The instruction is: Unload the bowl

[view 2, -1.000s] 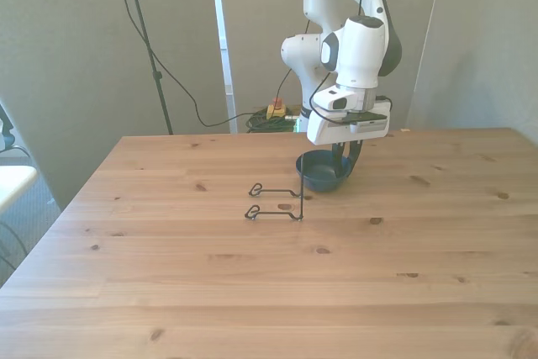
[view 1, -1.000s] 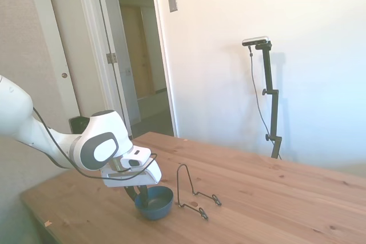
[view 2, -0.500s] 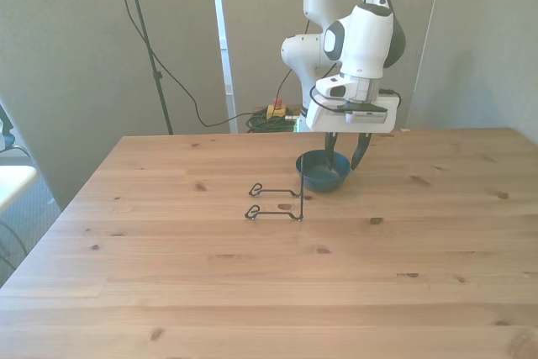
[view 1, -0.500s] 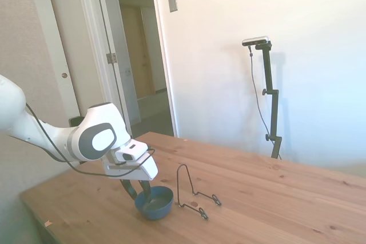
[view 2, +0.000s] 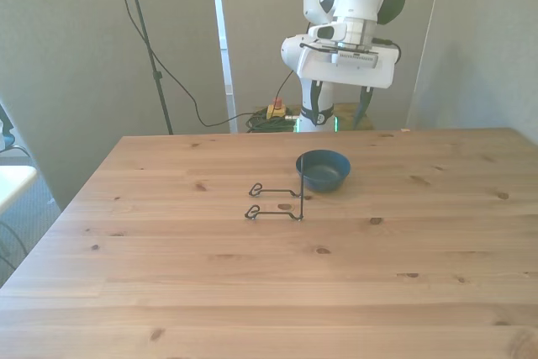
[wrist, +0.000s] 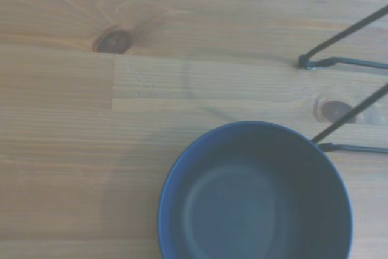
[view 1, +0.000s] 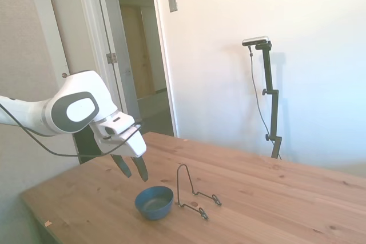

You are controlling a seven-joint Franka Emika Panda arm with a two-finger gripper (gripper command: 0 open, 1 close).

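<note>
The small round blue bowl (view 1: 154, 202) (view 2: 323, 171) (wrist: 254, 192) stands upright on the wooden table, just beside the thin black wire rack (view 1: 194, 195) (view 2: 275, 202) (wrist: 345, 89) and outside it. My gripper (view 1: 131, 168) (view 2: 338, 111) hangs in the air well above the bowl, a little back from it, with its two dark fingers spread apart and nothing between them. In the wrist view the bowl's darker inside shows from above, with the rack's wires at its edge.
The wooden table (view 1: 257, 198) (view 2: 269, 283) stretches wide around the bowl and rack. An open doorway (view 1: 140, 55) and a wall lie behind the arm in the side view. Cables and a thin stand (view 2: 147, 39) hang behind the table's far edge.
The gripper, which reached down into the bowl a second ago, has let go of it and risen well above it. The bowl has stayed in place on the table.
</note>
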